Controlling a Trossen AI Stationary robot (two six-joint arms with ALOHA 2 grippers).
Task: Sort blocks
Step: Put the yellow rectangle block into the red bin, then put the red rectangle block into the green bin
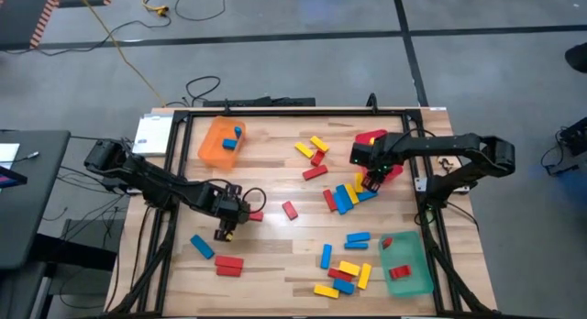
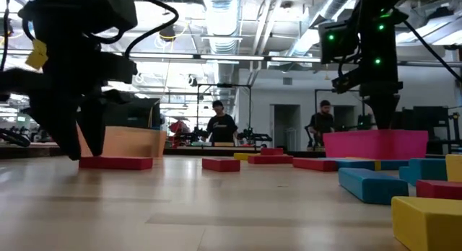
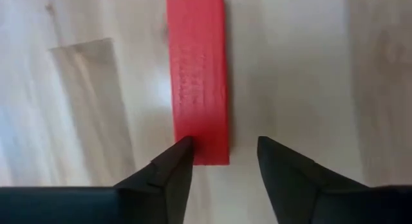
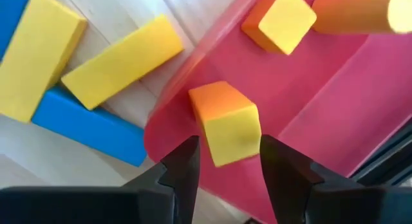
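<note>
My wooden surface sits inside a black frame, and I place everything else against that surface. An orange tray stands near its far left corner. A red tray stands toward its far right side, and a green tray rests at its near right corner. A white box lies just off the far left corner, beside the orange tray. Black cables curl on the grey floor beyond the far edge, and a yellow cable trails farther out. In the low view, two people stand well behind the surface in the workshop.
</note>
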